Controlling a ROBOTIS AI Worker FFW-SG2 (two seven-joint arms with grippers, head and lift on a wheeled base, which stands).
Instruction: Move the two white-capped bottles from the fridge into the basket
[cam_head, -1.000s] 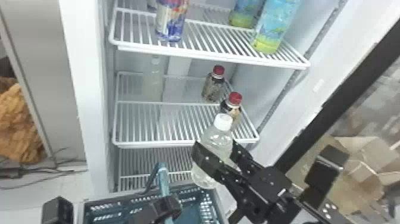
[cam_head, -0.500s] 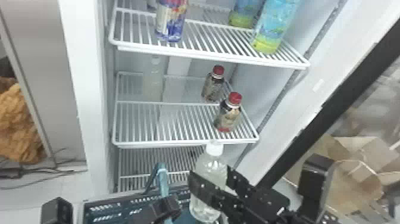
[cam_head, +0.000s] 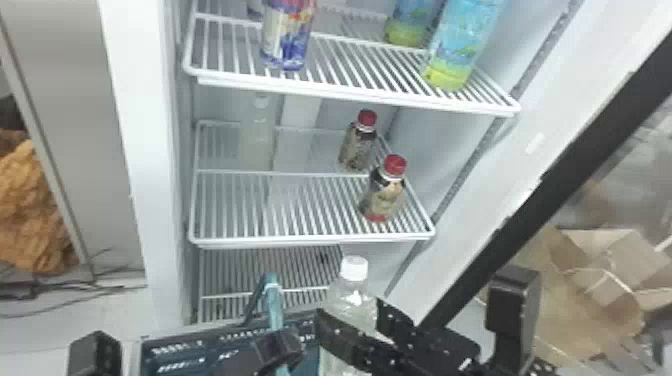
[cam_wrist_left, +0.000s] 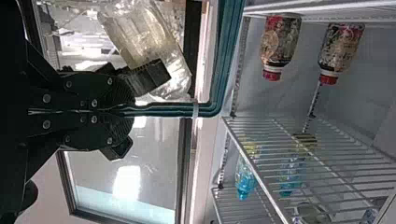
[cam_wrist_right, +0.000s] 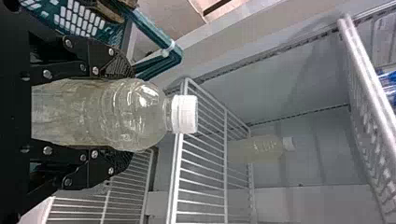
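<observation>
White-capped bottles (cam_wrist_right: 144, 112) are the goods here, and from where I stand they are spread across the scene. On the left, the left tool (cam_wrist_left: 128, 111) is closed on the handle (cam_head: 274, 307) of the basket (cam_head: 200, 335); that grip should stay firm, so the basket can't swing if it is knocked. Just above, toward the back left of the fridge's middle shelf (cam_head: 310, 241), the farther bottle (cam_head: 257, 135) stands upright, waiting its turn. Farther right, the right tool (cam_wrist_right: 122, 114) has its fingers parted only by the other bottle's width, pinching its body, cap up, by the basket's right side; I can't tell whether its base is over the opening. Setting it down looks like the step in hand. I'd want the base inside the rim and clear of the handle, then a slow, upright descent until the basket bears the weight. Only then should the fingers ease apart, leaving room for its partner.
</observation>
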